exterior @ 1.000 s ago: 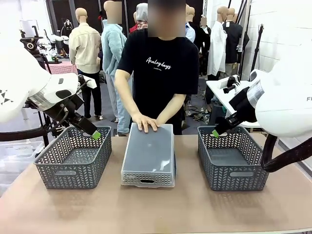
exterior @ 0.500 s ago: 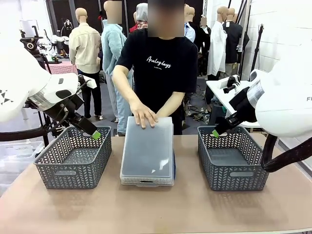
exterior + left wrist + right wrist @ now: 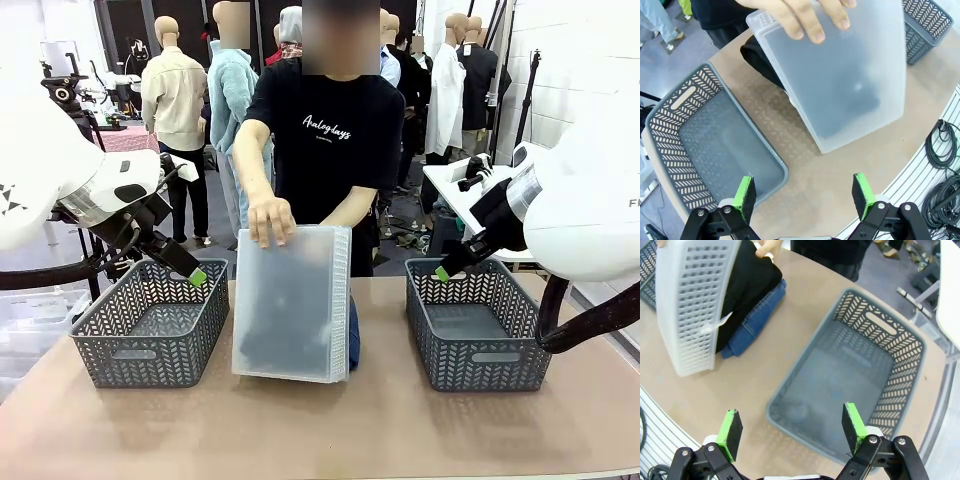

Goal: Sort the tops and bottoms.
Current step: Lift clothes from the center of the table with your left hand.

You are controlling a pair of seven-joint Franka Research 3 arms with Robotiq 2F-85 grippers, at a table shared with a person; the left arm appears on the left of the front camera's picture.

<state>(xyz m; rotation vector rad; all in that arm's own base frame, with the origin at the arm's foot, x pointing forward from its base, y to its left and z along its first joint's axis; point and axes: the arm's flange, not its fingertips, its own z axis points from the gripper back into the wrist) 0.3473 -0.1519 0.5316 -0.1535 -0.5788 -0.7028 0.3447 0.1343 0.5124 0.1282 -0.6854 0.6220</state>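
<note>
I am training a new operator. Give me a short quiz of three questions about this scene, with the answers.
1. True or false: nobody touches the white bin.
2. What shows under the tilted bin in the right wrist view? A) a black garment and blue jeans; B) a red towel; C) nothing.
3. Fill in: the left grey basket and the right grey basket are both ___.
Key: 1 false, the person's hand holds its top edge. 2 A. 3 empty.
</note>
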